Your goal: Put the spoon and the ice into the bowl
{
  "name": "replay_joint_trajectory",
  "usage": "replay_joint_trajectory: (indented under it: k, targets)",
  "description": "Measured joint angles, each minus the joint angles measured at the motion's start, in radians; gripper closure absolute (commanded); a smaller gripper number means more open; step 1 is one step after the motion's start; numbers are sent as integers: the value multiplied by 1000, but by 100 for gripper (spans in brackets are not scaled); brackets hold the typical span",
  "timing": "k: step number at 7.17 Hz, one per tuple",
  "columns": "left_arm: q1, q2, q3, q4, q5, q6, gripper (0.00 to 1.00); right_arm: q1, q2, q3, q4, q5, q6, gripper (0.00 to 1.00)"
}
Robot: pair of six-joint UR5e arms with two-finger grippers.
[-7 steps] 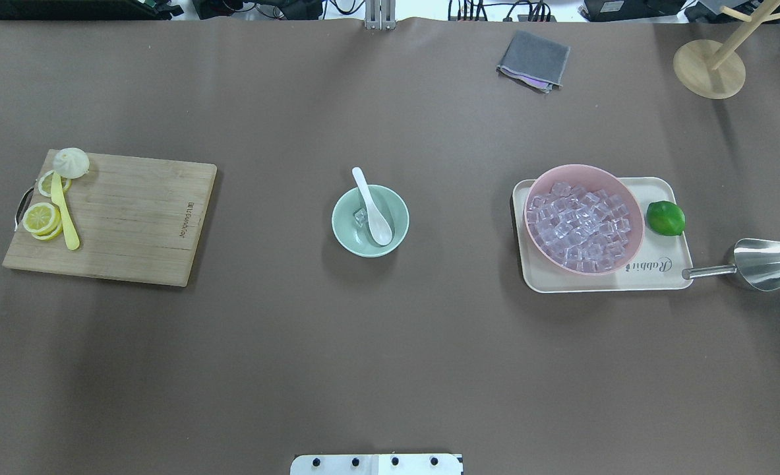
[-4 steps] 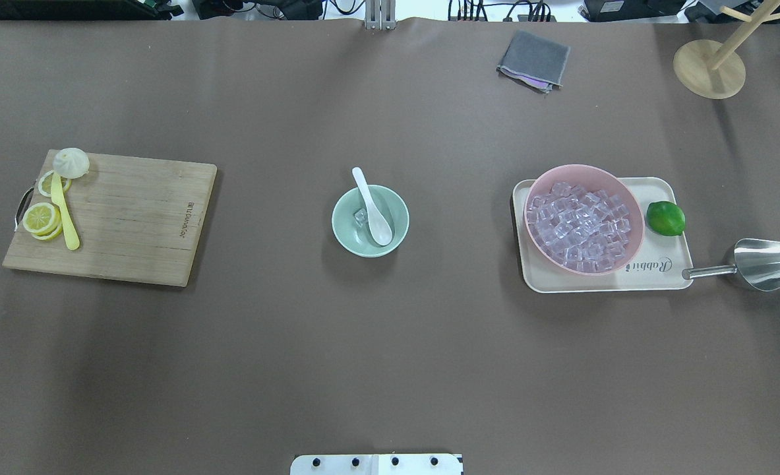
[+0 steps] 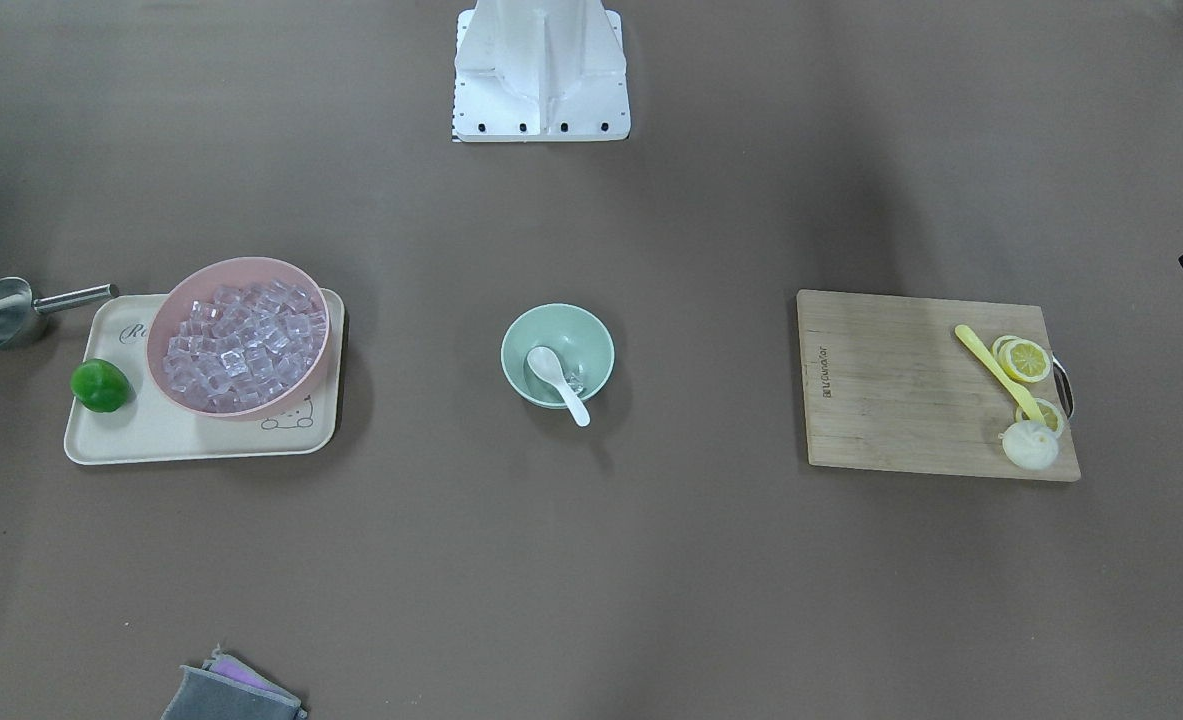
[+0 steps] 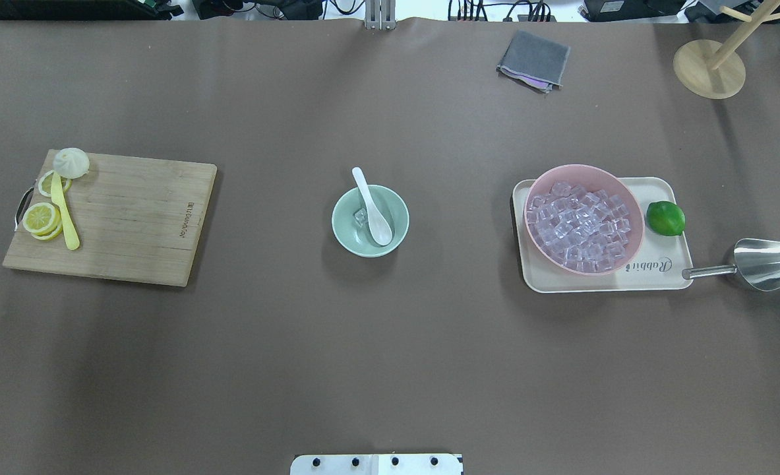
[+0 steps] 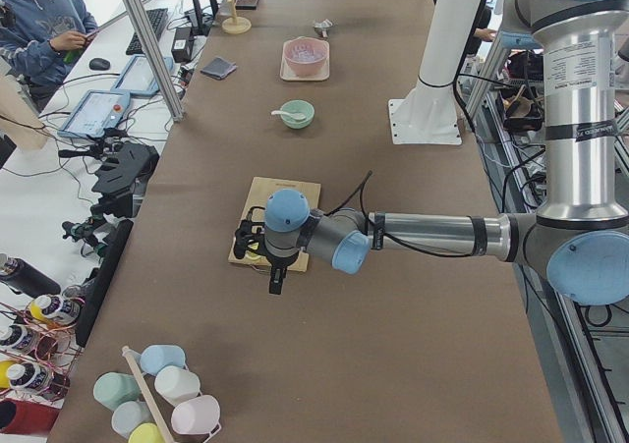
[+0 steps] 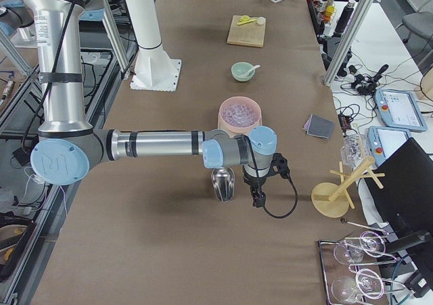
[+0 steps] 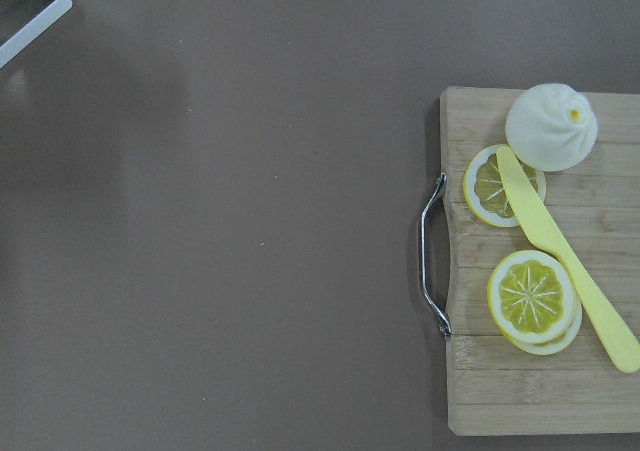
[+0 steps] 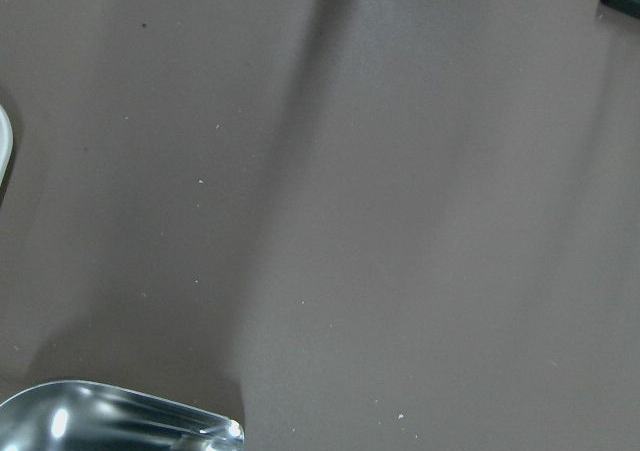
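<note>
The mint-green bowl [image 4: 350,239] stands at the table's middle and also shows in the front-facing view [image 3: 583,338]. The white spoon [image 4: 371,208] lies in it, with its handle over the far rim. One ice cube [image 4: 360,216] sits in the bowl beside the spoon. Several more ice cubes [image 4: 577,227] fill the pink bowl [image 4: 587,173]. My left gripper [image 5: 275,281] hangs beyond the cutting board's outer end. My right gripper [image 6: 258,198] hangs beside the steel scoop [image 6: 223,183]. I cannot tell whether either is open or shut. Both are far from the bowl.
A wooden cutting board [image 4: 132,218] at the left carries lemon slices [image 4: 41,218], a yellow knife [image 4: 64,214] and a white bun [image 4: 71,162]. A beige tray [image 4: 660,270] holds the pink bowl and a lime [image 4: 665,218]. A grey cloth [image 4: 533,59] and a wooden stand [image 4: 709,66] are at the back.
</note>
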Motion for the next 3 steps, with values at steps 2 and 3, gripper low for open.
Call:
replay_joint_trajectory:
  k: [2, 3]
  targets:
    - [-2, -3, -2, -4, 4, 1, 1, 0, -5, -5, 0, 0, 1, 0]
    - [-1, -5, -3, -5, 4, 1, 1, 0, -9, -6, 0, 1, 1, 0]
